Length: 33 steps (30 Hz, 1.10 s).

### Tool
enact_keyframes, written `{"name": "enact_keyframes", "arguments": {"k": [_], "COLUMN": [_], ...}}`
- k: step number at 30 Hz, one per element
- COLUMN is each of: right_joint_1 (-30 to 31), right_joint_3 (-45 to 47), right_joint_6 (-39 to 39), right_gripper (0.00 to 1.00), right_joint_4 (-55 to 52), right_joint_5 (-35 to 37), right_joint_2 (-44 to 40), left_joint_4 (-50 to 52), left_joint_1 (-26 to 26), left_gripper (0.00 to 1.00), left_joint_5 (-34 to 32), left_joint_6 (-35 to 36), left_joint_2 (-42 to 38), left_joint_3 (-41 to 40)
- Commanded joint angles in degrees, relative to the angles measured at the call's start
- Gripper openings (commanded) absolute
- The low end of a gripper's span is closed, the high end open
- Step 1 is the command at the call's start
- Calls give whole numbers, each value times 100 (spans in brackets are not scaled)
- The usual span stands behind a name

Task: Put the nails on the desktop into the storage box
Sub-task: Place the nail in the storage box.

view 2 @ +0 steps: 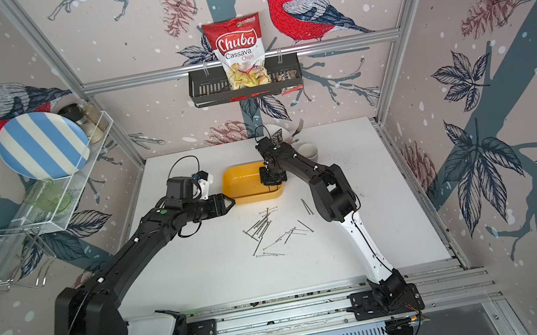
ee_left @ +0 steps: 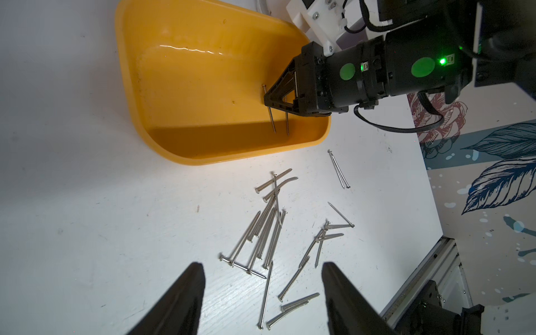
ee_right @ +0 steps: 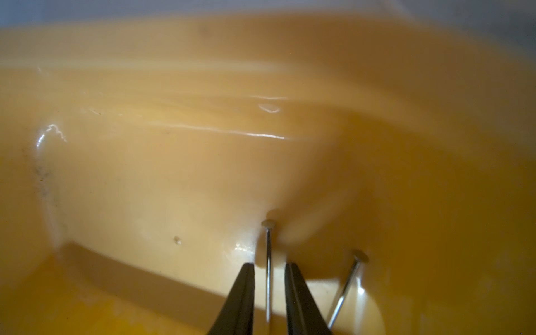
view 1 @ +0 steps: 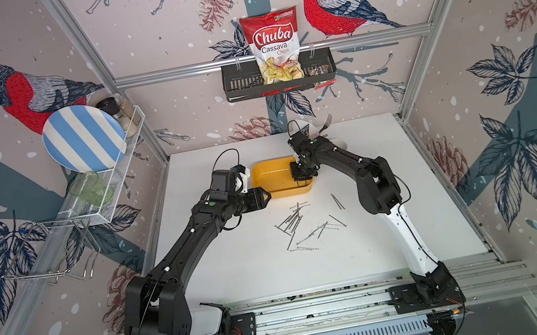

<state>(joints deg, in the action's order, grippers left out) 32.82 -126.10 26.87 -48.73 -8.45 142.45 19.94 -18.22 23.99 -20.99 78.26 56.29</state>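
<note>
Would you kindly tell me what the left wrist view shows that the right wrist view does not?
Only the left wrist view: the loose nails scattered on the desktop, the spread left fingers and the right gripper from outside. Only the right wrist view: the right fingers parted, one nail in the gap between them. Both: the box and two nails in it.

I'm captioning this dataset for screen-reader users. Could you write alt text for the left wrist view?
The right gripper reaches into the yellow storage box, with two nails pointing down at its tips. More nails lie scattered on the white desktop beside the box, with the open left gripper in the foreground.
</note>
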Motion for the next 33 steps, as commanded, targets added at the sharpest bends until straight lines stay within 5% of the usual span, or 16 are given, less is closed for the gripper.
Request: {"name": "enact_keyframes", "arguments": {"k": [1,8,20,33], "right_joint_1": [53,224,-134,-253], "right_joint_3": [-205,-181,4603,5668], "right_joint_6": [-141,-413,-504,-761], "right_gripper": [24,24,26,26], "right_joint_4": [-208,-879,205,755], "right_joint_5": [194,672,681,811], "right_joint_2": [-210,-1175,-4067,-3937], "left_joint_4": [-53,-197,-499,-503], "left_joint_1": [29,26,-689,-1293], "left_gripper": [67,66,65,65], "left_joint_5": [95,273,645,718], "left_joint_6": [69,24,72,185], "left_joint_2": [95,410,1267,1552], "left_joint_3": [57,311,766,811]}}
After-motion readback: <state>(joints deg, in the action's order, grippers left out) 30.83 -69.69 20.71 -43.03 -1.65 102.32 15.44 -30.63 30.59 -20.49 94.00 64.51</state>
